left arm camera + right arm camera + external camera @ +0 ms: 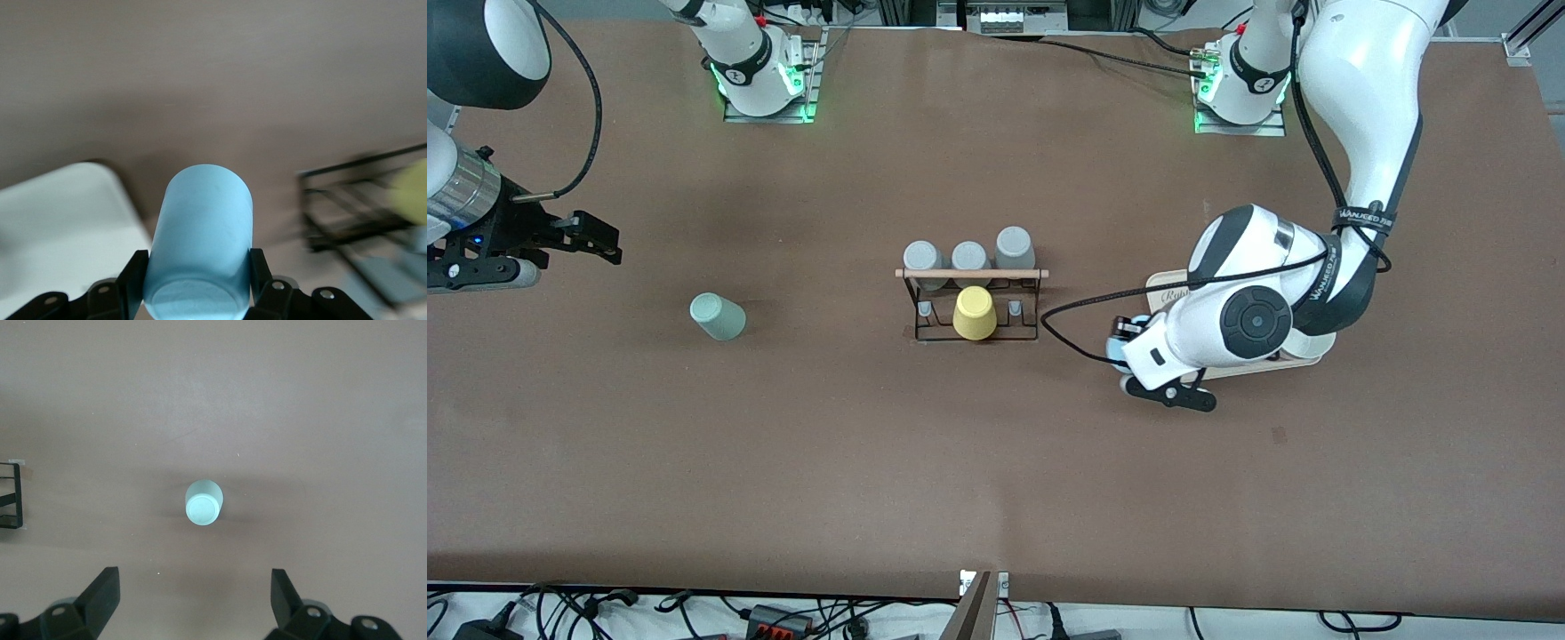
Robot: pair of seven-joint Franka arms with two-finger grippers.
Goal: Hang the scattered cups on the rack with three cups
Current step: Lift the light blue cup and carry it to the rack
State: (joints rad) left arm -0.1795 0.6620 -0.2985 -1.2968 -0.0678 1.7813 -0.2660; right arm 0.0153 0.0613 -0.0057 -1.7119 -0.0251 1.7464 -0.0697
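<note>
A light blue cup [203, 247] is clamped between the fingers of my left gripper [198, 273], which is shut on it; only a sliver of the light blue cup [1116, 349] shows under my left gripper [1129, 360]. The gripper is well up in the air, beside a pale board, toward the left arm's end from the rack [971, 274]. A pale green cup [718, 316] stands alone on the table toward the right arm's end. My right gripper [596, 240] hangs in the air there, open and empty. In the right wrist view the green cup [203, 501] lies ahead of my right gripper [195, 587].
The black wire rack carries a yellow cup [974, 312] on its nearer side and three grey cups [969, 258] on the side toward the bases. A pale wooden board [1169, 289] lies under the left arm. The rack [347, 213] shows blurred in the left wrist view.
</note>
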